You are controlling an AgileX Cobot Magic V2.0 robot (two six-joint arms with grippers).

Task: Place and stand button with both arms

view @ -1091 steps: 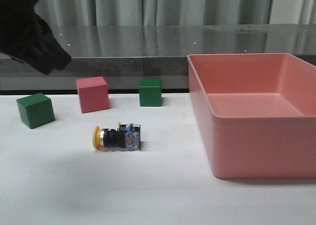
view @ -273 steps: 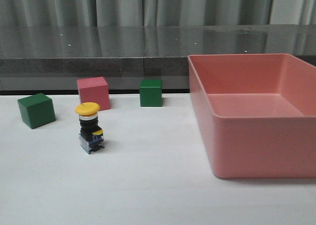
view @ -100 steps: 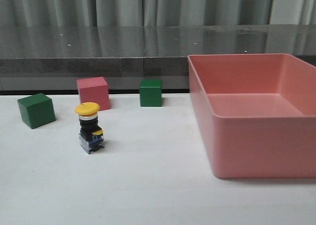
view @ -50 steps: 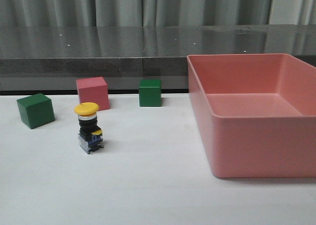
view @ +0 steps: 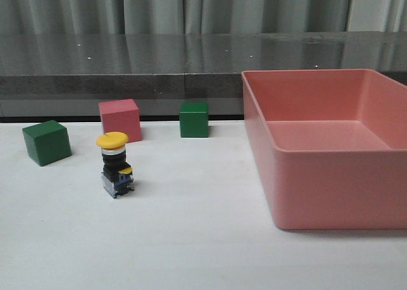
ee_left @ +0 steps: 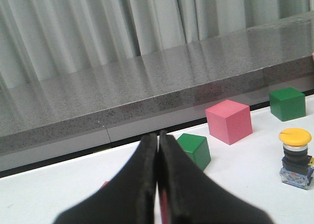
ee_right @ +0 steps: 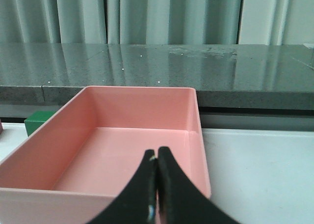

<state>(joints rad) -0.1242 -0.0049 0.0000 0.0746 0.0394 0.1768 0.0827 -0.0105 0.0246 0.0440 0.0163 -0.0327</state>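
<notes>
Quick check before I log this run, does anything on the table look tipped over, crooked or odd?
Nothing stands out. The button stands upright on its base, yellow cap up, apart from the cubes. The pink bin sits square and looks empty. Both claws are shut on nothing: left claw, right claw.

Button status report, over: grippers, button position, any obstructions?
Left gripper shut, empty. Right gripper shut, empty. Button upright on table. Nothing in the way.
</notes>
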